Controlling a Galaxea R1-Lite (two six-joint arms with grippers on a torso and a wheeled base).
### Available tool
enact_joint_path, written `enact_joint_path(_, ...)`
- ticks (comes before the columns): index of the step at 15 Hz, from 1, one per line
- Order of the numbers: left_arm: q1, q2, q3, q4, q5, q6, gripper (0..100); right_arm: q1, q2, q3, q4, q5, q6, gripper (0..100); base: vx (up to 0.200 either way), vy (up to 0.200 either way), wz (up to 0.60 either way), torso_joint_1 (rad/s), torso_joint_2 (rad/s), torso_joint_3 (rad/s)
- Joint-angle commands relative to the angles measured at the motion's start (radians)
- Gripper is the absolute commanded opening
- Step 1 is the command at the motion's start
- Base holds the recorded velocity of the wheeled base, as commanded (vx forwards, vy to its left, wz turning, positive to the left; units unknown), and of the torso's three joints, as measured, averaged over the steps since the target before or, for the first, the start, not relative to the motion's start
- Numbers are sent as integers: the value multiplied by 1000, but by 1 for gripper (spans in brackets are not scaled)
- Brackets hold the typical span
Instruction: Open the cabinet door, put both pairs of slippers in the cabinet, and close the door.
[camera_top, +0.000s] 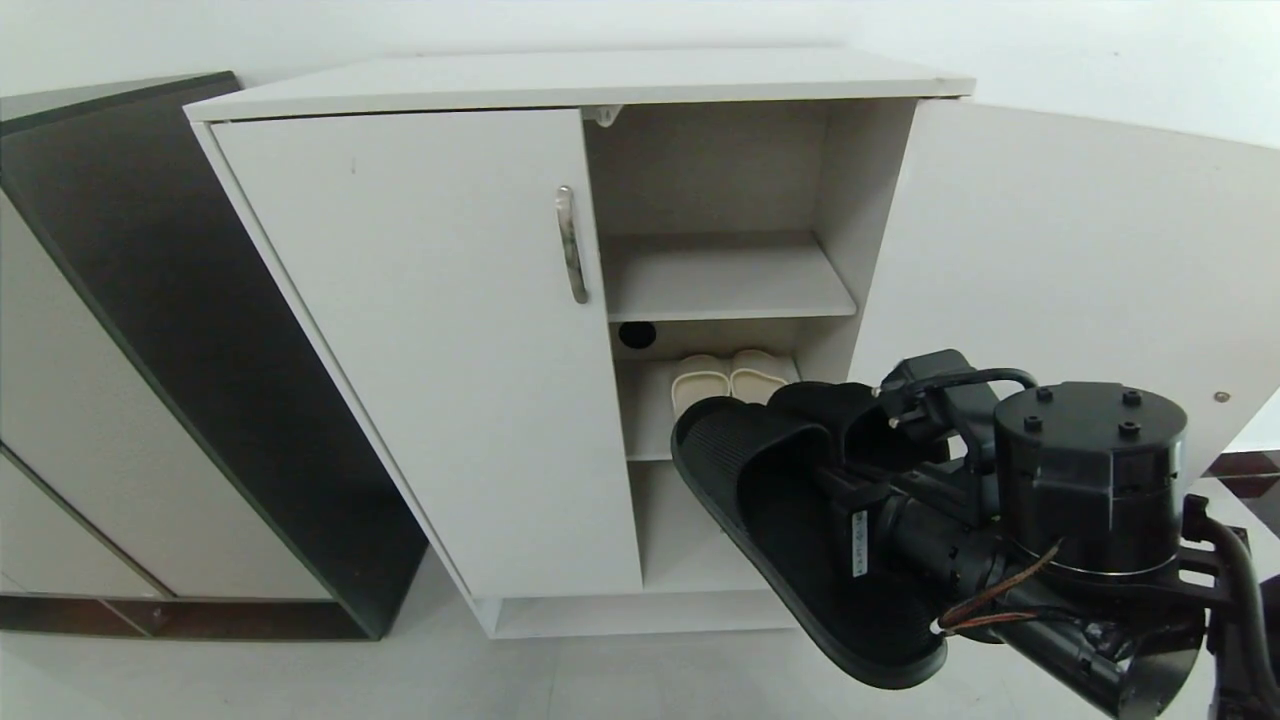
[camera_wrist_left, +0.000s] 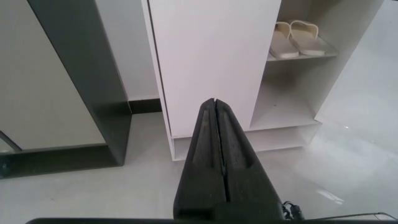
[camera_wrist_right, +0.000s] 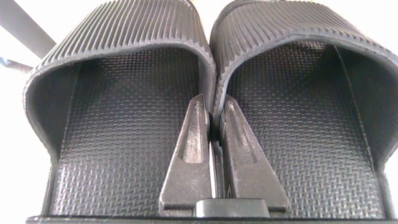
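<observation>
My right hand (camera_wrist_right: 213, 106) is clamped narrow on the pair of black ribbed rubber slippers (camera_top: 800, 520). Each of its 2 fingers sits inside 1 slipper and pinches the touching inner walls together, so 1 grip carries both, toes pointing away from the hand toward the tall white cabinet (camera_top: 420, 330). The white right-side door (camera_top: 1050, 260) stands swung wide off to the hand's right, which leaves the opening ahead free. The pair of cream slippers (camera_top: 728, 378) already sits on the middle shelf just past the black toes, so I judge the bare bottom shelf (camera_top: 680, 540), ahead and lower, the likelier spot. My left hand (camera_wrist_left: 214, 106) hangs pressed together on nothing, well short of the cabinet.
</observation>
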Motion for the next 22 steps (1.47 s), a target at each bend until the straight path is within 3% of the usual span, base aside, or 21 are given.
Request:
enact_joint_path(1,0,0,0,-1,0,0,0,0,2,1,-1,0,0,0,0,0,0,-2,178,163)
enact_joint_path(10,0,0,0,-1,0,0,0,30,5,-13,1,-11,-23,0,0,0,0,-1,17,17)
enact_joint_path(13,0,0,0,-1,0,0,0,62,107,-205,131,-190,-12,0,0,0,0,0,0,0)
enact_joint_path(17,0,0,0,-1,0,0,0,86,232,-567,373,-377,72,0,0,0,0,0,0,0)
enact_joint_path(22,0,0,0,-1,0,0,0,86,273,-737,498,-399,78,0,0,0,0,0,0,0)
